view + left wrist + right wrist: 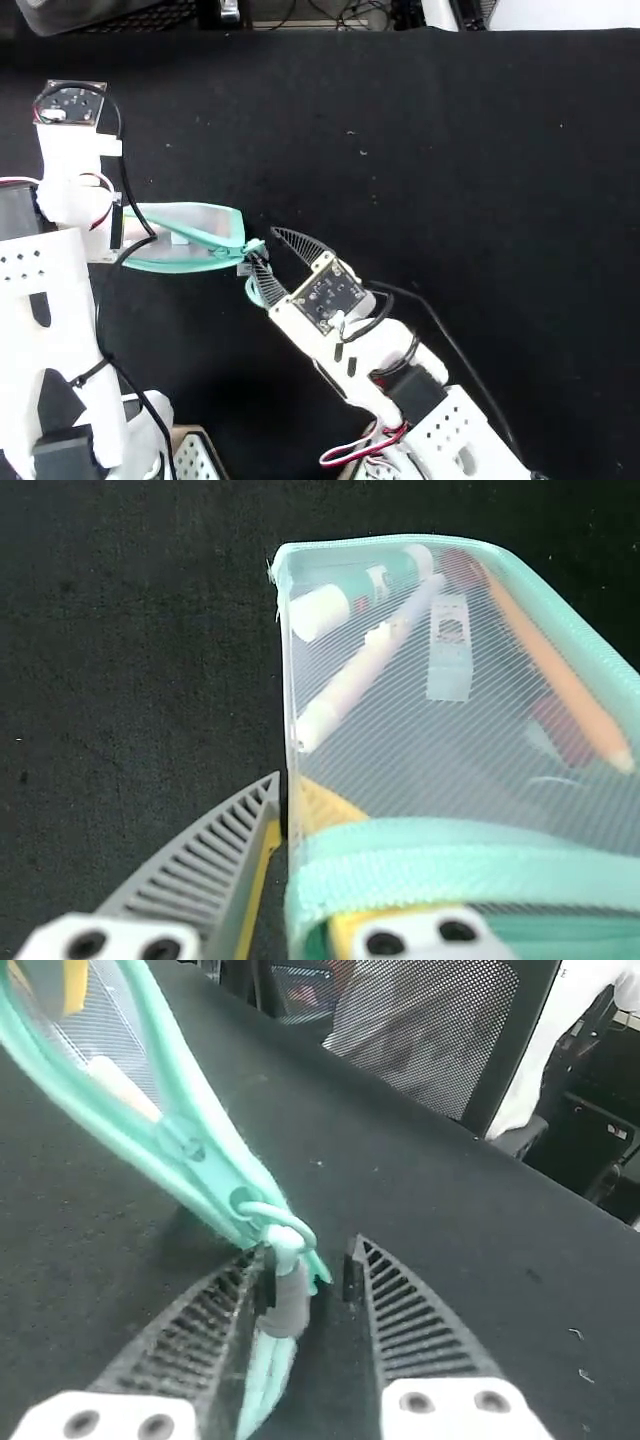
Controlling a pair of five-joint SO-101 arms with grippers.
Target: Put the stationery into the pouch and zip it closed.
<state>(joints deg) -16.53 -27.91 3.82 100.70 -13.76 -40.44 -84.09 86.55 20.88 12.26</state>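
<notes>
High view: black-covered table [450, 150]. The pouch [190, 235], clear mesh with teal edging, is held up off the table by the left gripper, left of centre. Its left end runs under the left arm [60, 290]. The right gripper [264, 250] sits at the pouch's right end with its two black fingers spread, and the zip pull [248, 252] lies between them.

Left wrist view: the left gripper [290, 790] is pinching the near end of the pouch [440, 780]. A grey ribbed finger is on the outside, and a yellow pad shows through the mesh on the other side. The stationery is inside:
- glue stick [370, 585] with a white cap
- white pen [360, 665] lying diagonally
- orange pencil [555, 675] along the teal edge
- small pale block [448, 645]
- something red beside the pencil, too blurred to name

Right wrist view: right gripper [308, 1250] spread, with a clear gap between the black ribbed fingers. The zip pull [285, 1295], a grey tab on a teal loop, rests against one finger and is apart from the other. The teal zip band of the pouch [150, 1130] runs away from the fingers up off the table [450, 1220]. Cannot tell if the zip is fully shut. A mesh-backed chair [430, 1030] stands beyond the table edge.
</notes>
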